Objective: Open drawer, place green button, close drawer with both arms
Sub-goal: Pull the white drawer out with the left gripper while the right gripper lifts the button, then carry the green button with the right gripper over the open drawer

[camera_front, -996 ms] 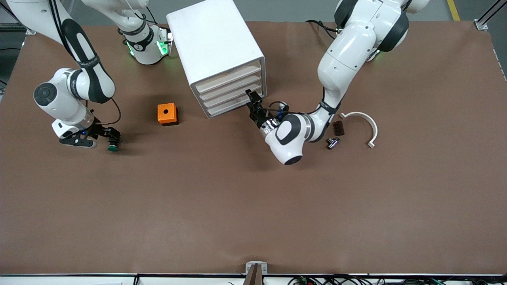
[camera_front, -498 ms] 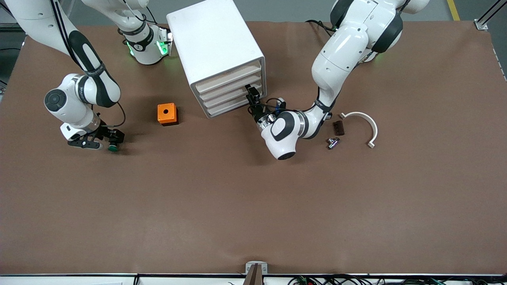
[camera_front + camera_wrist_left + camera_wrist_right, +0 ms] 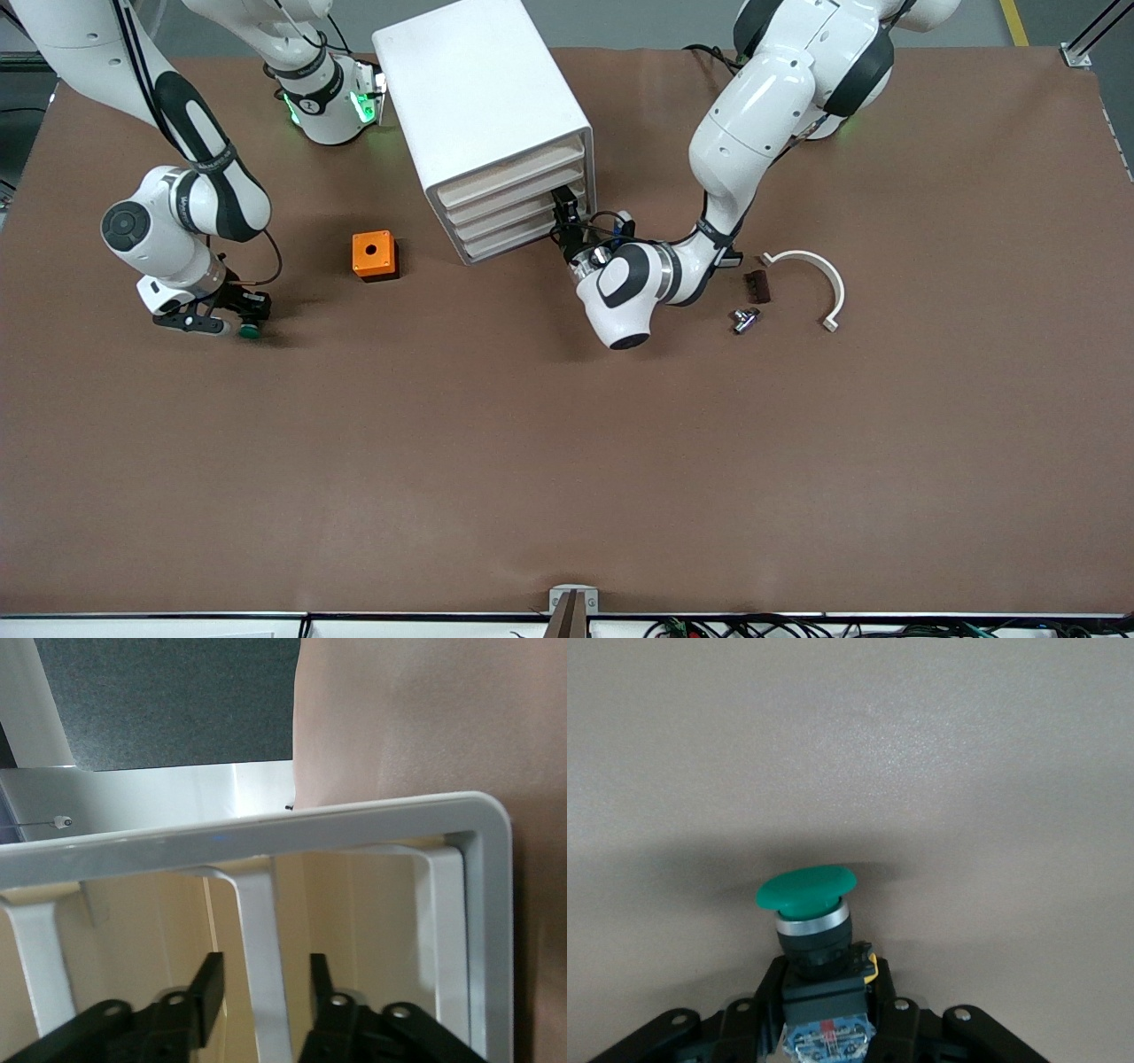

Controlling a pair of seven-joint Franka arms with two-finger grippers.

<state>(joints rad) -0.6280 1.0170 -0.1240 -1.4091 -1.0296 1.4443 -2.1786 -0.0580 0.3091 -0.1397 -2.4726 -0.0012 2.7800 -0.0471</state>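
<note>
The right gripper [image 3: 248, 312] is low on the brown counter [image 3: 567, 461] toward the right arm's end, at about 8 o'clock from the orange cube with a round hole [image 3: 373, 254]. Its jaws are pressed onto the black-and-blue body of the small pushbutton with a round green cap [image 3: 806, 889], below the cap, so the cap stays free and the part can be carried without slipping; the button appears to rest on the counter, not yet raised. The left gripper [image 3: 567, 223] is at the front of the white cabinet with four cream drawers [image 3: 483, 106], at one of the lower drawers. In the left wrist view its jaws stand on either side of a white vertical handle bar [image 3: 261, 974] with a small gap on each side, so they are partly spread and not yet pinching it; straddling the bar sets up a pull that would draw the drawer out. Judged from this layout, the drawers are all shut, and each arm prepares its own half of the job. A curved white bracket [image 3: 811, 279], a small dark brown block [image 3: 757, 285] and a small metal fitting [image 3: 744, 319] lie at roughly 3 o'clock from the left gripper, unused.
</note>
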